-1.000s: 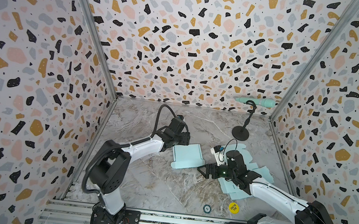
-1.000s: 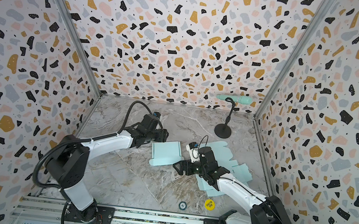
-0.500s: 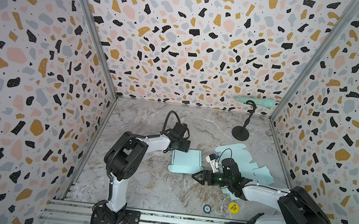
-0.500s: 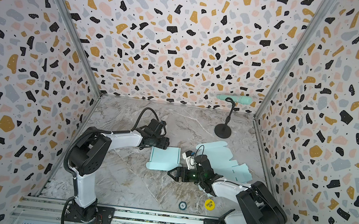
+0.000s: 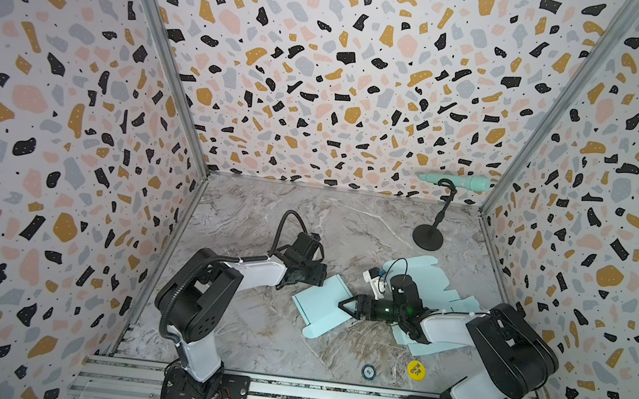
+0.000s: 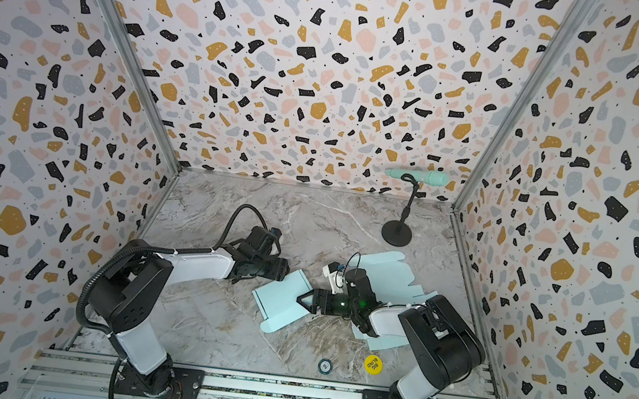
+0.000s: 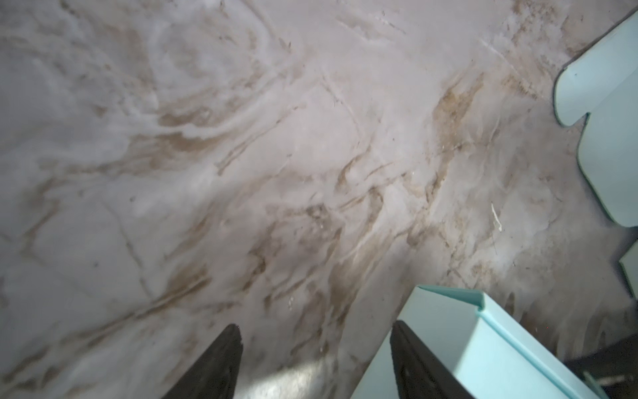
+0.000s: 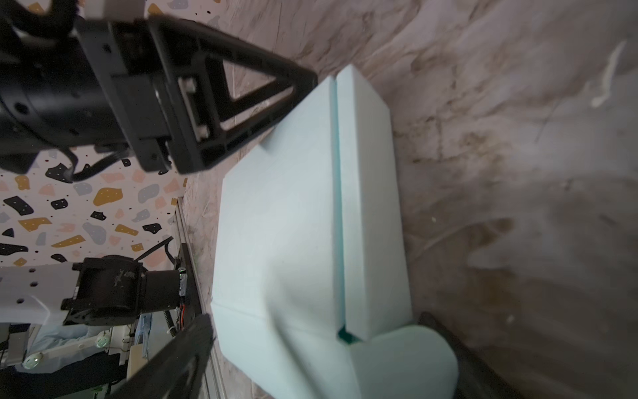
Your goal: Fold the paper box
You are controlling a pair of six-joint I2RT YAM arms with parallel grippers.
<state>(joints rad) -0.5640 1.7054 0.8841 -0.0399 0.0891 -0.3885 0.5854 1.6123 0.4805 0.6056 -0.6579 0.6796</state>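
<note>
Taking the back wall as twelve o'clock on the table (image 5: 256, 217), the pale teal box (image 5: 318, 307) lies near the middle. It is part folded, with one long wall turned up along its side.

The left gripper (image 5: 319, 279) sits low at the box's twelve o'clock corner. Its jaws are spread, with only bare marble between them. In the left wrist view one of its fingers (image 7: 409, 362) lies right against the box's raised edge, and the other is well clear.

The right gripper (image 5: 342, 305) reaches in from three o'clock, lying almost flat, with its tip over the box's edge. Its jaws are spread very wide. In the right wrist view its fingers (image 8: 186, 352) stand on either side of the box's end, with a rounded flap between them. Whether they press on the paper I cannot tell.

A flat teal sheet (image 5: 421, 270) lies at the box's two o'clock, partly under the right arm. A black stand (image 5: 428, 236) holding something teal is at one o'clock on the table. A yellow chip (image 5: 415, 369) lies at five o'clock, near the front rail.
</note>
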